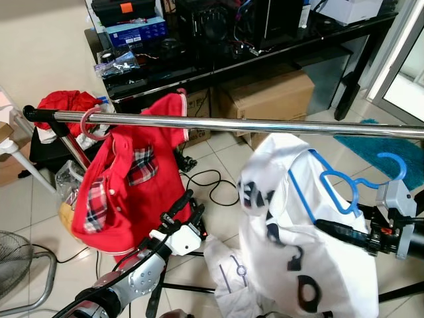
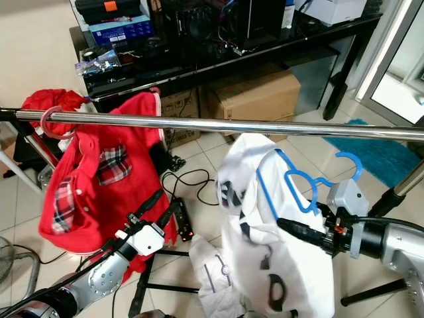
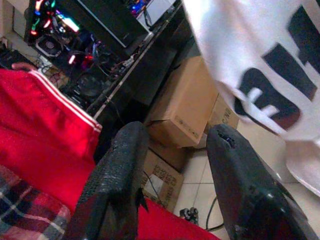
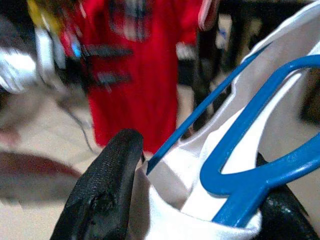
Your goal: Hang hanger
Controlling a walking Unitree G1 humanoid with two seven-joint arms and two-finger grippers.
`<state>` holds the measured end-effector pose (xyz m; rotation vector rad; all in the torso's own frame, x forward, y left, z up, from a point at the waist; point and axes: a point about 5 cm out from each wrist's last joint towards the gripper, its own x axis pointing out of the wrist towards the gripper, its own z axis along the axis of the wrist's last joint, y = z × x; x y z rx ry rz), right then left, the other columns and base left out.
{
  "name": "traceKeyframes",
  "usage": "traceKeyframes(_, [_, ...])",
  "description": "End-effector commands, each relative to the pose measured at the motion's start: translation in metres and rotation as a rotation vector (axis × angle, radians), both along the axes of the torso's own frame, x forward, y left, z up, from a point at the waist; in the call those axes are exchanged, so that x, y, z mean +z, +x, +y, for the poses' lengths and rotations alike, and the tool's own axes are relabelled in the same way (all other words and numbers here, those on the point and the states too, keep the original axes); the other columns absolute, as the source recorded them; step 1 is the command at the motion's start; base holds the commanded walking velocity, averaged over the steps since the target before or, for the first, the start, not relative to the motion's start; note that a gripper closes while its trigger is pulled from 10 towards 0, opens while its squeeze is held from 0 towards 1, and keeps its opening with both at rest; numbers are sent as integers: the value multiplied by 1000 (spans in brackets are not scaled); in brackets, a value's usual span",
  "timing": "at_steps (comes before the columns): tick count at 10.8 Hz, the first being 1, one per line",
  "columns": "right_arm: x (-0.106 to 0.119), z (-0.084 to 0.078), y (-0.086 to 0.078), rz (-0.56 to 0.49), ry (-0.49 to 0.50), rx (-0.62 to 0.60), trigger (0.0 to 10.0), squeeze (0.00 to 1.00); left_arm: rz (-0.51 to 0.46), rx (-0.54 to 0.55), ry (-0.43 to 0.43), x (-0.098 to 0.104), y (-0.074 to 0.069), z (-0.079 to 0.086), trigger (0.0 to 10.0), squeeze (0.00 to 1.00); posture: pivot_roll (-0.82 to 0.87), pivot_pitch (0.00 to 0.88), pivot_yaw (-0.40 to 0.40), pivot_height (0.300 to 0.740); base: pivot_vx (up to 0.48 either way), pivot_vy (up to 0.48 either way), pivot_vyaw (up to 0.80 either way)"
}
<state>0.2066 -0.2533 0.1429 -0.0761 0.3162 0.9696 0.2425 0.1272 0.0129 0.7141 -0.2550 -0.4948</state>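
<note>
Right wrist view shows the right pincer (image 4: 195,200) clamped on the blue hanger (image 4: 260,170) with the white shirt (image 4: 170,210) bunched between its fingers. From the head, that hanger (image 1: 344,182) sits low to the robot's right, its hook below the chrome rail (image 1: 265,124). The left pincer (image 1: 185,209) spreads wide, holding nothing, just before the red shirt (image 1: 126,192) already hanging from the rail on a pink hanger (image 1: 89,122).
</note>
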Motion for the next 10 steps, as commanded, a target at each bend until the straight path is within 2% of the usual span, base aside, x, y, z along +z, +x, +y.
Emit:
traceKeyframes(1, [2, 12, -1, 2, 116, 39, 0, 0, 25, 10, 7, -2, 0, 4, 10000, 0, -109, 27, 58, 740, 0, 0, 0])
traceKeyframes(2, [-2, 23, -3, 16, 194, 76, 0, 0, 26, 11, 3, -2, 0, 3, 10000, 0, -108, 24, 58, 740, 0, 0, 0])
traceKeyframes(3, [-8, 27, -1, 28, 224, 66, 0, 0, 25, 12, -1, -1, 1, 2, 10000, 0, -108, 23, 57, 740, 0, 0, 0])
traceKeyframes(4, [-13, 26, 2, 31, 209, 52, 0, 0, 22, 12, -2, 0, 2, 1, 10000, 0, -104, 22, 54, 740, 0, 0, 0])
traceKeyframes(6, [-18, 7, 9, 36, 194, -48, 0, 0, 22, 45, -42, 2, 4, 3, 10000, 0, -100, 20, 49, 740, 0, 0, 0])
traceKeyframes(7, [-30, 2, 15, 46, 207, -142, 0, 0, 49, 103, -107, 2, 6, 6, 10000, 0, -99, 19, 45, 740, 0, 0, 0])
traceKeyframes(8, [-34, 4, 15, 53, 213, -153, 0, 0, 58, 117, -125, 2, 5, 6, 10000, 0, -99, 19, 45, 740, 0, 0, 0])
traceKeyframes(9, [-43, 9, 16, 66, 225, -169, 10000, 0, 72, 146, -165, 1, 5, 7, 10000, 0, -97, 21, 38, 740, 0, 0, 0])
traceKeyframes(10, [-50, 15, 20, 76, 278, -206, 10000, 0, 80, 174, -206, 1, 3, 8, 10000, 0, -90, 21, 36, 740, 0, 0, 0])
